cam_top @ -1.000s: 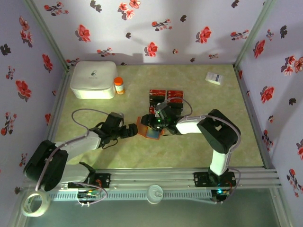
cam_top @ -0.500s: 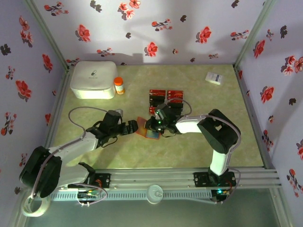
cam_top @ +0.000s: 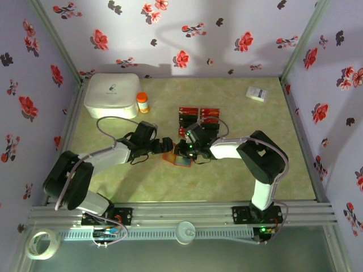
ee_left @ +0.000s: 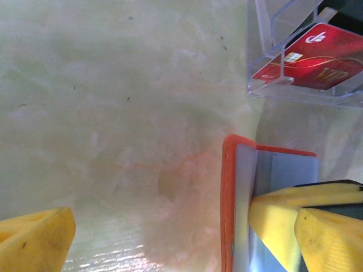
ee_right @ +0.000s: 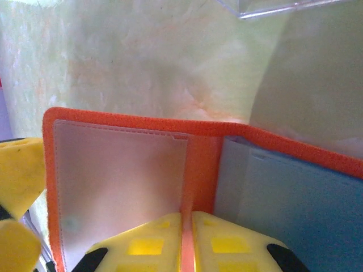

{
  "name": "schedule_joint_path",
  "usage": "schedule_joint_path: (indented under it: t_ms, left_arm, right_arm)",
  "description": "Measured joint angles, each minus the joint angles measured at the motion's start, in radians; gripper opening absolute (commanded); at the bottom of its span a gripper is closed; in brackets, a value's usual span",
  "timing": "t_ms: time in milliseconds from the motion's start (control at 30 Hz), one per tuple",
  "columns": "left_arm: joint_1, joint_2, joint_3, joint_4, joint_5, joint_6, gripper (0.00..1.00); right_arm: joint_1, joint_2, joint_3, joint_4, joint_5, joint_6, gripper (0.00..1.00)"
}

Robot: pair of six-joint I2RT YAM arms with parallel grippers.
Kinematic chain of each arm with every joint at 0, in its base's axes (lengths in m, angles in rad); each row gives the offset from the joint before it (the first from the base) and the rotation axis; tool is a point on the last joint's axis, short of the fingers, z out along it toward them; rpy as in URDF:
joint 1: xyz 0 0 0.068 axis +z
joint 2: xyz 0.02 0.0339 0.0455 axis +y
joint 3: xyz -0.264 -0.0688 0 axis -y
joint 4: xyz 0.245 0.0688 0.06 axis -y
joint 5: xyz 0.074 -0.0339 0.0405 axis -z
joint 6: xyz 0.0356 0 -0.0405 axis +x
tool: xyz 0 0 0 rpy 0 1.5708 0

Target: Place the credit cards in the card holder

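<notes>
card holder (ee_right: 119, 170): near-centre of the table, lying open; fuzzy orange-red rim, a frosted clear pocket on one flap, a smooth bluish-grey pocket on the other; I read no writing on it.
right gripper (ee_right: 188, 224): my yellow fingers are pinched together on the card holder's middle fold, with a thin orange strip between them.
left gripper (ee_left: 170, 232): spread wide, just left of the card holder; one yellow finger is over bare table, the other over the grey inside; I cannot tell whether it touches.
table (cam_top: 244, 174): pale green, marbled.
clear stand (ee_left: 266, 68): transparent angular plastic, just beyond the card holder.
red card (ee_left: 317, 56): leaning in that stand; glossy red, gold chip, gold swirl, "VIP" in gold.
credit cards (cam_top: 189, 112): more red rectangles with dark marks lean in clear stands farther back at centre; print too small to read.
orange bottle (cam_top: 142, 102): orange cap, upright, far left.
white box (cam_top: 112, 95): just left of the bottle; rounded, smooth lid, small dark logo I cannot read.
white slip (cam_top: 257, 93): far right; black print unreadable.
</notes>
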Motion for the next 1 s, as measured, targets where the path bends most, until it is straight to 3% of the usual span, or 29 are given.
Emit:
schedule_joint_path:
  t_ms: [133,367,767,1000]
  left_arm:
    - [0.0,0.04,0.025,-0.04,-0.003,0.021,1.0]
    - [-0.002,0.082,0.049,-0.119,-0.037,0.055,1.0]
    - [-0.032,0.097,0.049,-0.117,-0.093,0.062,1.0]
    - [-0.06,0.106,0.051,-0.117,-0.139,0.069,1.0]
  right_arm:
    - [0.0,0.0,0.0,0.001,0.0,0.001,0.18]
    - [0.001,-0.043,-0.042,0.017,0.007,0.005,0.37]
    - [0.001,-0.124,-0.126,0.042,0.013,0.027,0.43]
    - [-0.009,-0.228,-0.084,-0.085,0.051,-0.017,0.45]
